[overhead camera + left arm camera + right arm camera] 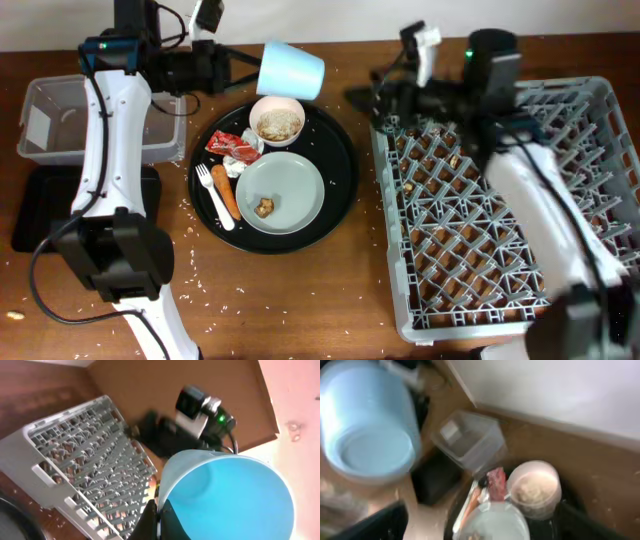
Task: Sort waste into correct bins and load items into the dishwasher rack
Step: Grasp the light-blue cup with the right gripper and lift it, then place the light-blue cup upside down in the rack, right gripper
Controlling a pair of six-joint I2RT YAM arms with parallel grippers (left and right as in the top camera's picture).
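The left hand [248, 70] pinches the rim of the light blue cup [292, 70], which is tipped on its side in the upper middle of the overhead frame, above the round black tray's [340, 190] far edge. The white bowl [277, 121] and plate [281, 192] sit on that tray. The right hand [365, 97] hovers by the grey rack's [600, 150] upper left corner. Its wrist view is blurred, but it is spread.

Brown wooden table [300, 300], pale wall [560, 390] behind
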